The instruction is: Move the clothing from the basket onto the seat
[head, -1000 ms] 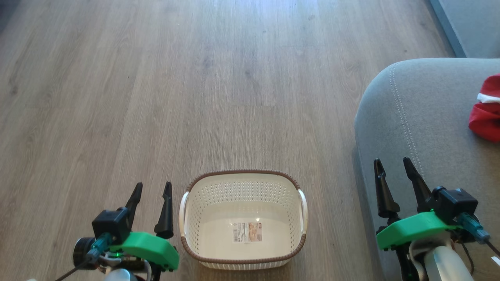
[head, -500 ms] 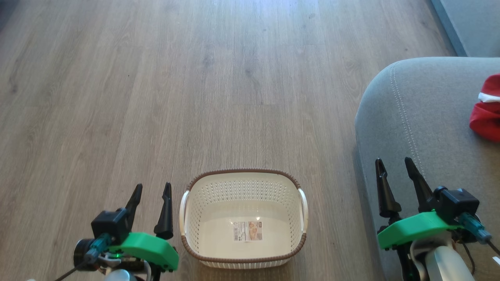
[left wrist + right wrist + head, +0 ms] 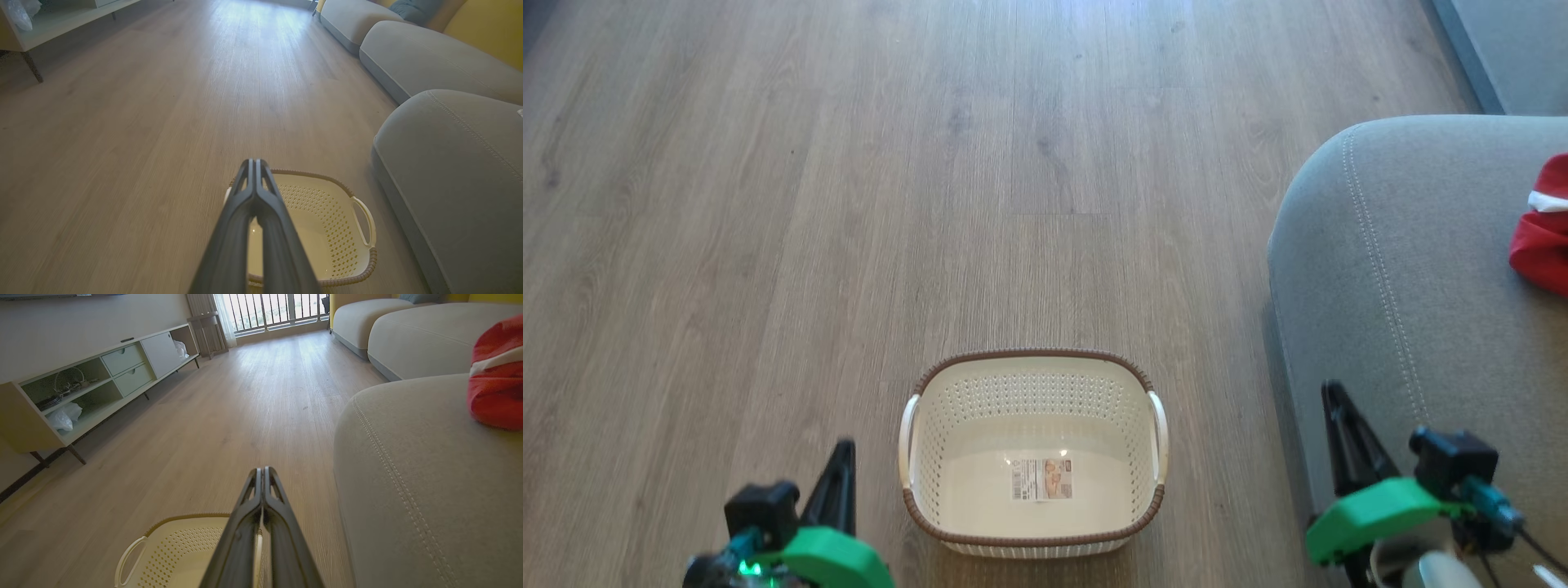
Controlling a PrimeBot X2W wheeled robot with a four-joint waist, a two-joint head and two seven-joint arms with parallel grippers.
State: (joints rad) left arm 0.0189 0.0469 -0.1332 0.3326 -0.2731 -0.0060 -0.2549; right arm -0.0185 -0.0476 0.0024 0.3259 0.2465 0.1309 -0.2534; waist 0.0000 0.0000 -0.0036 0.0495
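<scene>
The floor (image 3: 849,204) is of pale wood planks. A low cabinet (image 3: 81,396) stands along the wall — two drawers (image 3: 122,359), open shelves, a white bag (image 3: 65,416) in one. Far behind, a railing (image 3: 282,310) before bright daylight. Two more grey cushions (image 3: 421,339) lie by a yellow backrest (image 3: 486,32).

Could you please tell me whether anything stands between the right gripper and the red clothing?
Nothing visible does. Bare fabric of the seat is all that lies between the right gripper and the clothing, which rests on that seat. The basket holds just its label.
</scene>
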